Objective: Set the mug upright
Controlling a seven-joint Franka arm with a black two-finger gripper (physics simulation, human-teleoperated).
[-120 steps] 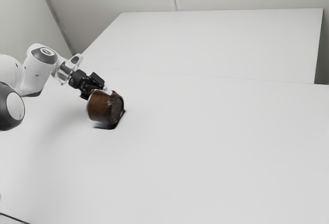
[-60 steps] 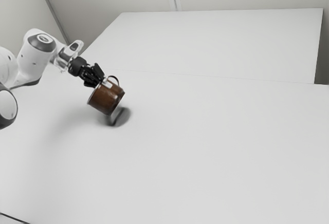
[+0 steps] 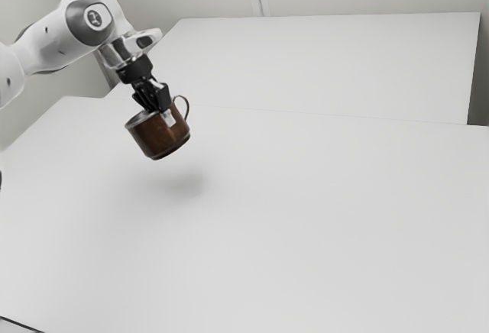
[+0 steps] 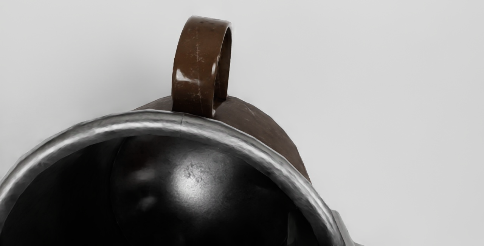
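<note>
Mug (image 3: 157, 138) tilted in the air above the desk (image 3: 306, 226), its wall pinched by the jaws, one inside, one outside, its shadow (image 3: 183, 183) lay on the desk.

No text, label, brand or number can be read in either view; on the grey joint cap (image 3: 79, 27) of the arm (image 3: 46, 43), a small mark (image 3: 95, 18) can be seen, perhaps a logo, too small to be made out
</note>
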